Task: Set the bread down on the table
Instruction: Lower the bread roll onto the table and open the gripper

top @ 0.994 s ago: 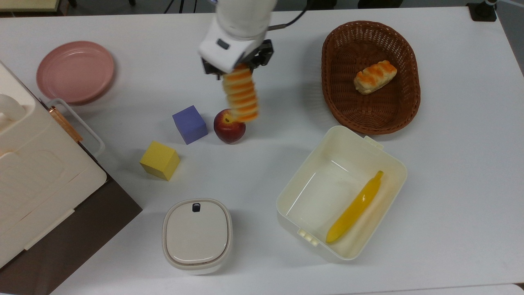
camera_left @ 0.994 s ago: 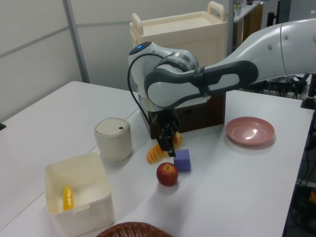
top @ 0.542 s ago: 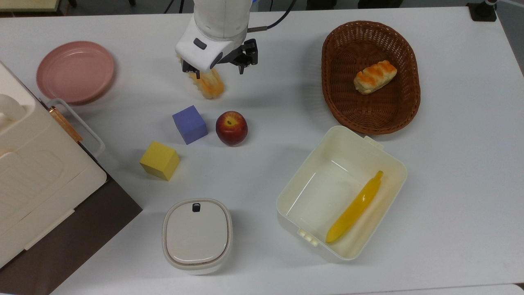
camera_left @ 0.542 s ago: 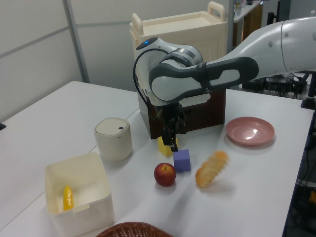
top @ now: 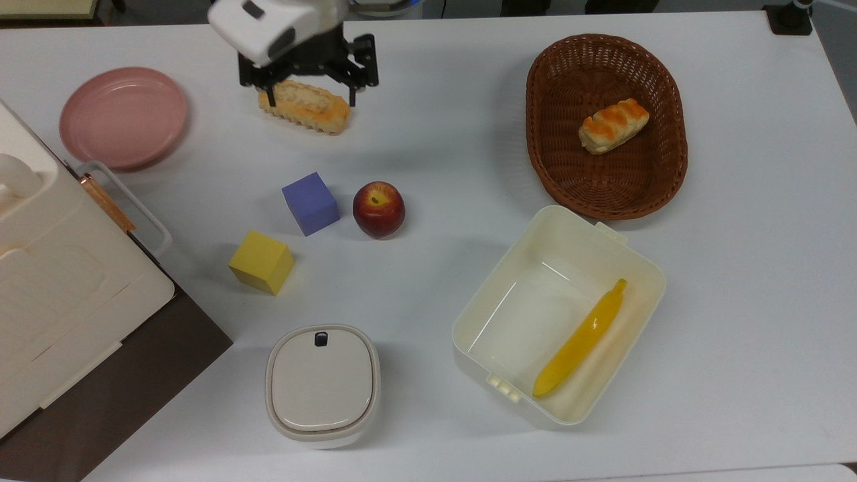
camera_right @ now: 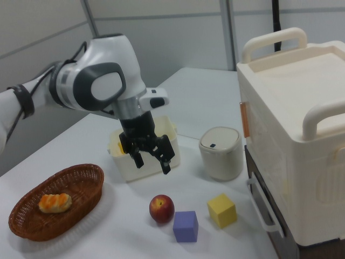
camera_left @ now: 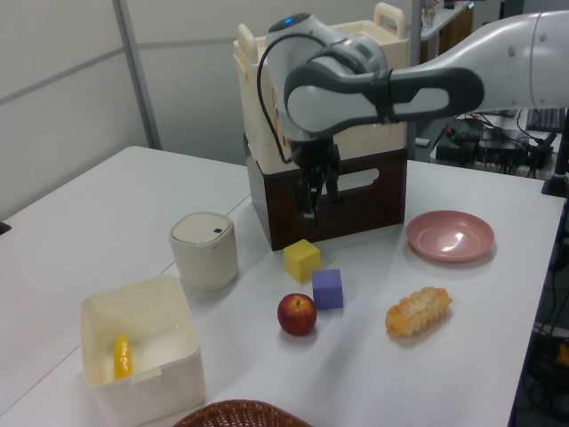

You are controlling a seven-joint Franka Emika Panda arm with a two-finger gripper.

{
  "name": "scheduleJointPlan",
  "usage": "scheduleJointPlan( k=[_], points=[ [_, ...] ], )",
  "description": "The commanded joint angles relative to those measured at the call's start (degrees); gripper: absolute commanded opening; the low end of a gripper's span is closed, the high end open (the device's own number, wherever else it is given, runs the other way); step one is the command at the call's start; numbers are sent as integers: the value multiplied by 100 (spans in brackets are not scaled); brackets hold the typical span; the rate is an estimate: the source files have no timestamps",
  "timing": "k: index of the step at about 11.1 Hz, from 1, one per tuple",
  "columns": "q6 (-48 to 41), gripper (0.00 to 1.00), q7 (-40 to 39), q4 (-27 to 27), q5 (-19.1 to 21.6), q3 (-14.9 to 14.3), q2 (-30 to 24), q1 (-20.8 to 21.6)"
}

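Taken from the top view's left to its right, the far-left part of the table (top: 736, 281) was occupied by a pink plate (top: 123, 117), with a cream storage box (top: 67, 281) overhanging the left edge below it. Next along the far edge, the bread (top: 304, 107) was seen lying flat on its side on the bare white top, its length running roughly parallel to that edge. The gripper (top: 304, 70) was held above it with the fingers (top: 353, 94) spread wide and nothing between them, so the loaf was judged released and resting on its own weight; in the left view the gripper (camera_left: 318, 191) was seen raised well clear of the bread (camera_left: 418, 311). The spot appeared chosen because it was open surface, apart from the plate and the other things.

Nearer the middle, a yellow cube (top: 261, 262), a purple cube (top: 310, 203) and an apple (top: 378, 209) stood in a loose row, and a lidded cream pot (top: 323, 385) sat by the near edge. Further right, an open cream tub (top: 515, 254) held 1 banana (top: 581, 339), and a wicker basket (top: 602, 191) near the far-right corner held 1 shorter roll (top: 613, 125), untouched. The task was judged essentially done, with only the arm's withdrawal left
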Motion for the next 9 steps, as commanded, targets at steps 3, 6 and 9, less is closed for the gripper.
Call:
scheduleJointPlan(
  k=[3,6,9],
  points=[
    [-188,100,836,-4,638,-240,-636,33],
    [-539,100,774,-39,1255,-462,-979,120],
    [-725,100,757,-22,1168,-637,-1007,393]
  ],
)
